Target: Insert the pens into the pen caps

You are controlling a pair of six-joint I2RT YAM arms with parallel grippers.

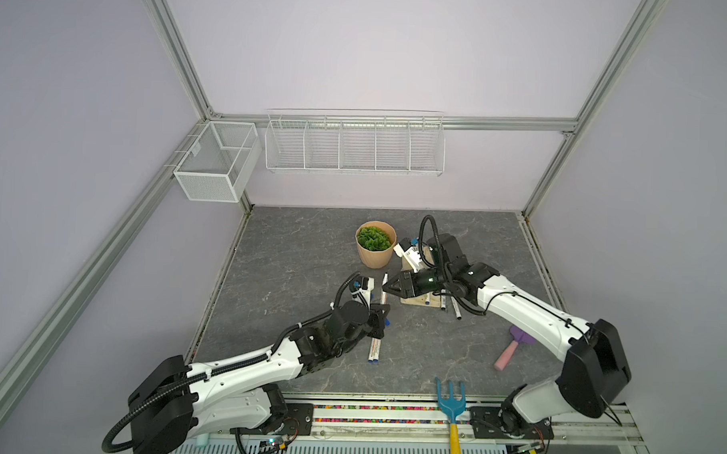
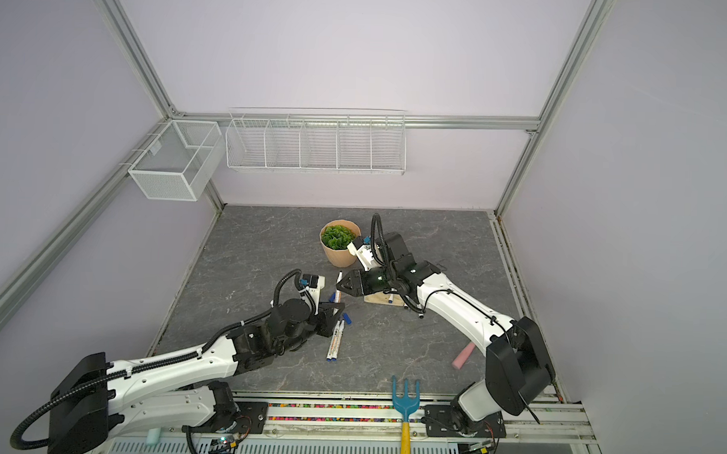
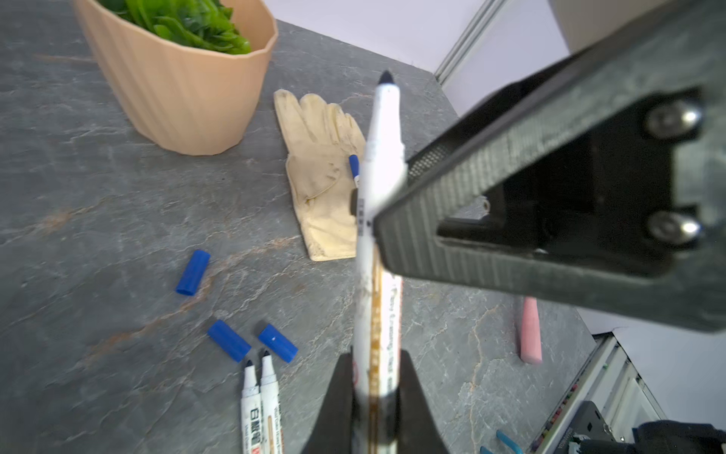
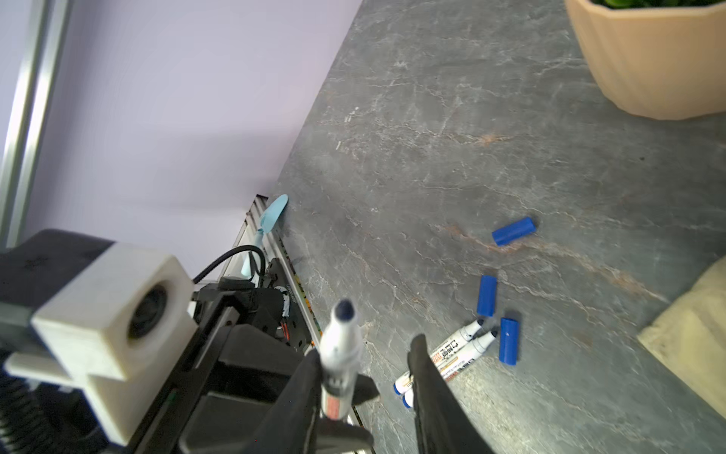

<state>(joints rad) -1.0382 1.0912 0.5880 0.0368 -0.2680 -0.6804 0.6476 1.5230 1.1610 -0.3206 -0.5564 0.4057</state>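
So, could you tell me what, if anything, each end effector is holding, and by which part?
The left end effector grips an uncapped marker pen by its rear barrel. The right end effector stands open around the same pen, holding nothing.

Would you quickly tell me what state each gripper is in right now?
Left gripper: closed, holding an uncapped pen.
Right gripper: open, holding nothing.

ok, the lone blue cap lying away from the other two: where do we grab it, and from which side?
Grip the lone blue cap across its round body at mid-length, with the pincer coming straight down from above. It lies on its side on the table, and the surface is bare along both long sides, so the jaws should fit either side of it.
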